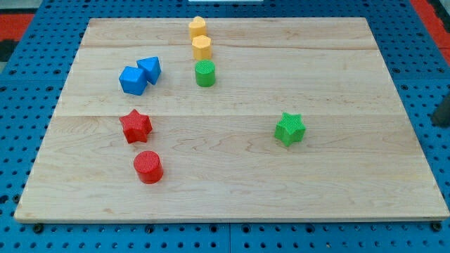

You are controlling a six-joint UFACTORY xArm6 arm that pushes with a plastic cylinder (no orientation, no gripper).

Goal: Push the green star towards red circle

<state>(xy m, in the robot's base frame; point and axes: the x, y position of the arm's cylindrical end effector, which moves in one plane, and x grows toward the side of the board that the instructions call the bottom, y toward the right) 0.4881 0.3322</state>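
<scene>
The green star (290,128) lies on the wooden board (351,63), right of its middle. The red circle (148,167) lies far to the star's left and a little lower, near the board's bottom left. A dark shape at the view's right edge looks like my rod, and its lower end, my tip (438,121), is just off the board's right side. It is well to the right of the green star and touches no block.
A red star (135,126) lies just above the red circle. A blue cube (133,80) and a blue triangle (150,68) touch at the upper left. Two yellow blocks (197,27) (202,48) and a green circle (205,73) form a column at the top middle.
</scene>
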